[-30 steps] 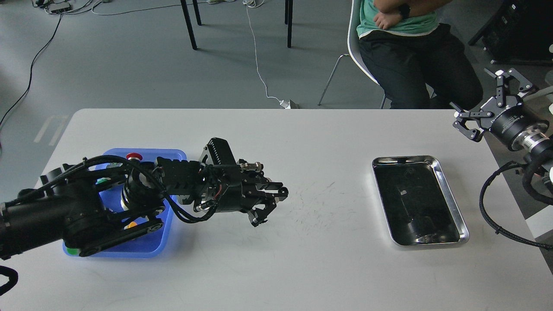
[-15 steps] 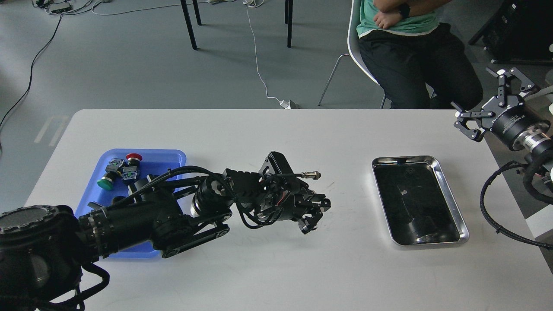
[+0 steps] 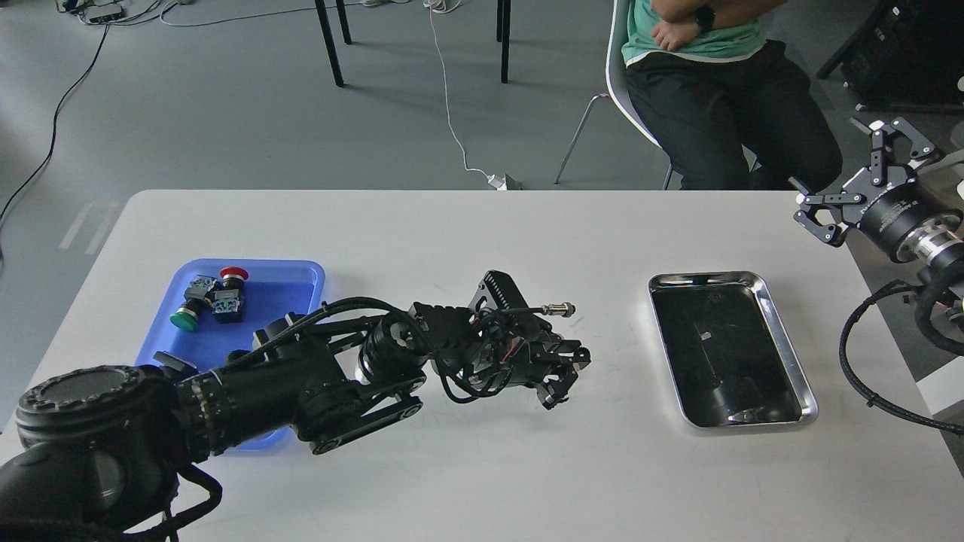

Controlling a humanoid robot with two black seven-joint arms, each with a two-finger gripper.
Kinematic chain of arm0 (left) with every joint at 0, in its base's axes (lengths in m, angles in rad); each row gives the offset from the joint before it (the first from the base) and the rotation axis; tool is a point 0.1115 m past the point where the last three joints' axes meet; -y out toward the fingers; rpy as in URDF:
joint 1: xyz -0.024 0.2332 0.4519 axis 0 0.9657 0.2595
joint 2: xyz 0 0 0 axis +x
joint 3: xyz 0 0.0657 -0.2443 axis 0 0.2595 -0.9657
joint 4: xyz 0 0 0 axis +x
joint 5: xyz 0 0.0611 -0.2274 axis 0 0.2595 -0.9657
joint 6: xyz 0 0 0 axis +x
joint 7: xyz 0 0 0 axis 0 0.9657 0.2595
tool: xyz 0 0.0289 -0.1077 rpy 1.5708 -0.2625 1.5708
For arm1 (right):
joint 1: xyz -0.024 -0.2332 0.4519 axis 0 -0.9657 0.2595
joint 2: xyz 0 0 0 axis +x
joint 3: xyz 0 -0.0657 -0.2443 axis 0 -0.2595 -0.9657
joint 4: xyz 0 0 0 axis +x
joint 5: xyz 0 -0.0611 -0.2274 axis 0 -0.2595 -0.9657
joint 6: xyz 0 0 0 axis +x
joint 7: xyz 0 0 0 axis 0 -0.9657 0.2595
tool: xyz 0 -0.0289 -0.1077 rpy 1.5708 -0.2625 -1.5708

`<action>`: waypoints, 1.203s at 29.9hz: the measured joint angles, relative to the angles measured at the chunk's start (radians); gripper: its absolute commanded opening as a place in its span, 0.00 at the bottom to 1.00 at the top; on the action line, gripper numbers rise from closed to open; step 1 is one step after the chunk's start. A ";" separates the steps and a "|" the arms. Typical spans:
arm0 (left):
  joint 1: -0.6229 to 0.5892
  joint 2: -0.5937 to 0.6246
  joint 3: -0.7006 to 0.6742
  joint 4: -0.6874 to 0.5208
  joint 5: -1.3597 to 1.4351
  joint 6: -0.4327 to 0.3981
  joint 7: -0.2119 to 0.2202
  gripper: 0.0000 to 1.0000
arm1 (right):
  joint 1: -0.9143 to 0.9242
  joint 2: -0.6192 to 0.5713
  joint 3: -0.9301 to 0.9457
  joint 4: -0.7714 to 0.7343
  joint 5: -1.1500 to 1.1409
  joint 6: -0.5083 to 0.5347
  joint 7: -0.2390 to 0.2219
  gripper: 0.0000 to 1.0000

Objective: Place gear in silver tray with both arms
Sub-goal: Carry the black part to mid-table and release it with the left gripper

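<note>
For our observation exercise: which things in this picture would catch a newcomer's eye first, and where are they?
The big black left arm sweeps in from the lower left, its gripper over mid-table. To its right the shiny silver tray lies empty. The blue tray at left holds red and green push buttons.

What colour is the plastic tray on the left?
Blue; the plastic tray shows plainly in the head view.
</note>
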 measured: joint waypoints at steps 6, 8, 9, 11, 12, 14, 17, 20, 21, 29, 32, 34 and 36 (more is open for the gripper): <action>0.026 0.000 0.001 0.071 0.000 0.063 -0.014 0.15 | 0.000 0.000 0.000 0.000 0.000 0.000 0.000 0.97; 0.036 0.000 0.009 0.084 0.000 0.078 -0.017 0.15 | 0.000 0.000 0.000 -0.001 0.000 0.000 0.000 0.97; 0.040 0.000 0.019 0.087 0.000 0.082 -0.018 0.15 | 0.000 0.000 0.000 -0.001 0.000 0.000 0.000 0.97; 0.046 0.000 0.038 0.089 0.000 0.087 -0.021 0.17 | 0.000 0.000 0.000 -0.002 0.000 0.000 0.000 0.97; 0.049 0.000 0.043 0.089 0.000 0.092 -0.021 0.19 | 0.000 0.000 0.000 -0.002 0.000 0.000 0.000 0.97; 0.052 0.000 0.049 0.090 0.000 0.099 -0.023 0.24 | 0.000 0.000 0.000 -0.003 0.000 0.000 0.000 0.97; 0.056 0.000 0.050 0.090 0.000 0.105 -0.025 0.38 | 0.000 0.000 0.000 -0.003 0.000 0.000 0.000 0.97; 0.058 0.000 0.050 0.091 0.000 0.115 -0.027 0.53 | 0.000 0.003 -0.001 -0.003 0.000 0.000 0.000 0.97; 0.058 0.000 0.050 0.091 -0.002 0.120 -0.027 0.60 | 0.000 0.004 -0.001 -0.003 0.000 0.000 0.000 0.97; 0.045 0.000 0.039 0.079 -0.061 0.149 -0.027 0.89 | 0.000 0.010 -0.002 -0.003 0.000 0.000 0.000 0.97; 0.021 0.000 0.036 0.067 -0.105 0.159 -0.027 0.93 | 0.002 0.011 -0.002 -0.003 0.000 0.000 0.000 0.97; -0.006 0.000 0.032 0.055 -0.139 0.169 -0.027 0.93 | 0.003 0.012 -0.002 -0.003 0.000 0.000 0.000 0.97; -0.041 0.000 0.023 0.050 -0.183 0.184 -0.026 0.94 | 0.003 0.013 -0.002 -0.002 0.000 0.000 0.000 0.97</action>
